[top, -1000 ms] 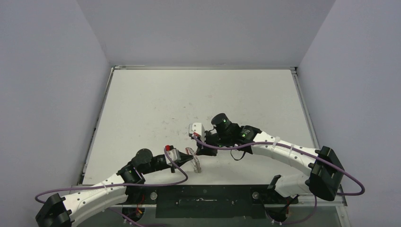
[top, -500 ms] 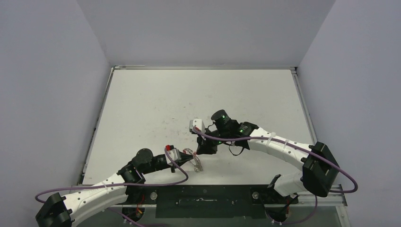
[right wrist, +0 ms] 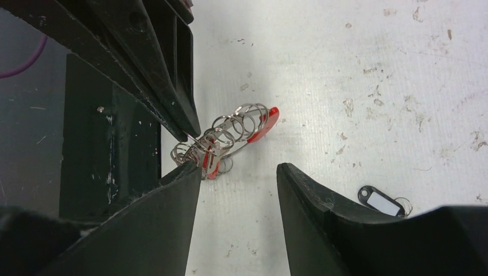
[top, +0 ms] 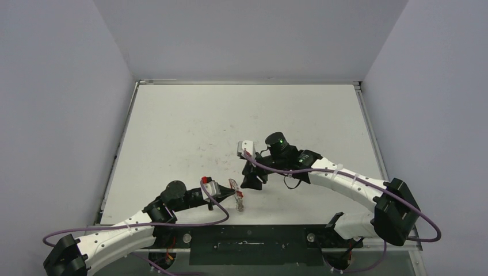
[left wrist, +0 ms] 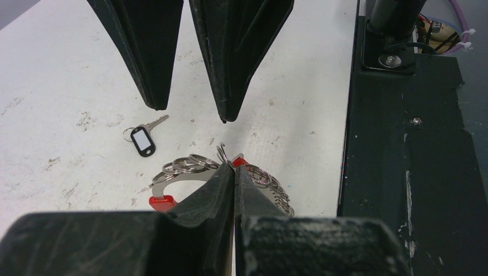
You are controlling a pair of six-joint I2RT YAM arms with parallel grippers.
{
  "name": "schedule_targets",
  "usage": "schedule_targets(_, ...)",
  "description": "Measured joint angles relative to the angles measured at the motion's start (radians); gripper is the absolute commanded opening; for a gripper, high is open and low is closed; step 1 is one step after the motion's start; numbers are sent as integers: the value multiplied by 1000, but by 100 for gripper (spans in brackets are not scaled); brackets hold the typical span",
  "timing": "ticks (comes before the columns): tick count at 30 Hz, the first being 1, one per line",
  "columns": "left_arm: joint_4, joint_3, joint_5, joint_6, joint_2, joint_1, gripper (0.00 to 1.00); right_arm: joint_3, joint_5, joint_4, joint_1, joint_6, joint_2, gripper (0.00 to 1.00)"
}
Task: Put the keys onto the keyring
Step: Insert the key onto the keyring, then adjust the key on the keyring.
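While the left gripper [left wrist: 233, 171] is clamped on the keyring [left wrist: 185, 165] near the tabletop's [left wrist: 52, 69] near edge, the right gripper [right wrist: 239, 169] hangs open and empty just beside it. The loose key [left wrist: 143, 140] lies flat nearby; closing the right gripper on the held keyring again seems next, needing a precise pinch.

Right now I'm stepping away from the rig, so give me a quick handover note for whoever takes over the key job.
Left claw: shut on the large thin metal keyring with red sleeve, near the table's front edge.
Right claw: open, empty, poised just beyond the ring.
Small silver key with dark oblong tag: loose on the white table, apart from the ring.
Done: ring gripped.
Left: pick up the key and thread it on.
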Motion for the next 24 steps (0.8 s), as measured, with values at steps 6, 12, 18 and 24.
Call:
schedule_targets(6,0,0,1,0,0,0,0,-32,-50,58,0,-35,-12,49)
schedule_targets(12,0,0,5,0,0,0,0,-98,-126,137,0,-99,-13,45)
schedule_targets(18,0,0,11,0,-1,0,0,-115,-187,195,1,-163,-13,33)
schedule_targets(24,0,0,18,0,-1,0,0,-116,-231,219,10,-231,-13,29)
